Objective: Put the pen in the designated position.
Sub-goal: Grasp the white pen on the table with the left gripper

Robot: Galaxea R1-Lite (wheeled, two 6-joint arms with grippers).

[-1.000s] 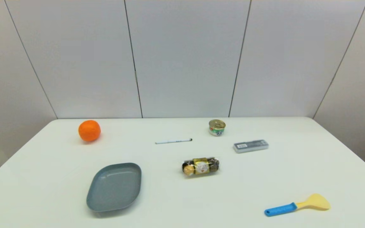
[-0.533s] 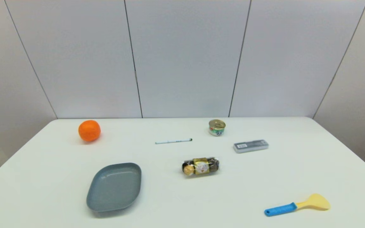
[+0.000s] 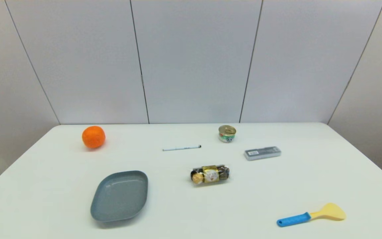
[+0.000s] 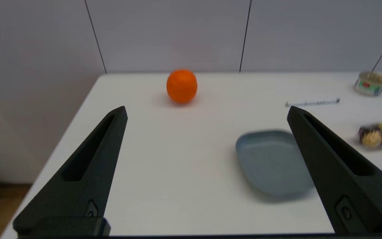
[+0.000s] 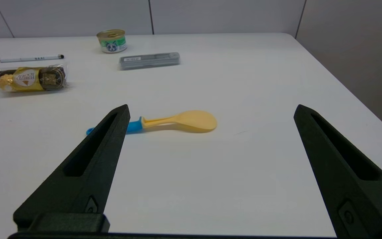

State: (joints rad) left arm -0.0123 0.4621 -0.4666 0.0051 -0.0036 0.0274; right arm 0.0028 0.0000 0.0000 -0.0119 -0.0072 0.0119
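The pen [image 3: 181, 148] is seen lying flat on the white tabletop [image 3: 277, 186], toward the far middle, its black tip turned to the right; nothing touches it. To its right, near the far edge, a small can [image 3: 227, 133] stands upright, and beyond that, further right and a little nearer, a grey case [image 3: 262, 153] lies flat. Nearer than the pen, and apart from it, a clear packet of gold-wrapped chocolates [image 3: 210, 174] is laid crosswise. An orange [image 3: 93, 136] sits far left, and a grey-blue plate [image 3: 120, 195] rests on the near left. On the near right a spatula [image 3: 311, 215] — blue handle, yellow blade — is placed with the blade to the right.

Neither arm is shown in the head view. In the left wrist view the left gripper [image 4: 207, 113] is held above the near left part of the tabletop, its fingers [image 4: 88, 172] spread wide and holding nothing; the plate [image 4: 272, 162] and the orange [image 4: 181, 86] are seen ahead of it, the pen [image 4: 312, 102] farther off. In the right wrist view the right gripper [image 5: 211, 111] is likewise held wide apart and empty over the near right side — the spatula [image 5: 164, 122] lies just ahead of its fingers [image 5: 85, 172], with the pen [image 5: 31, 58] well away at the far left.
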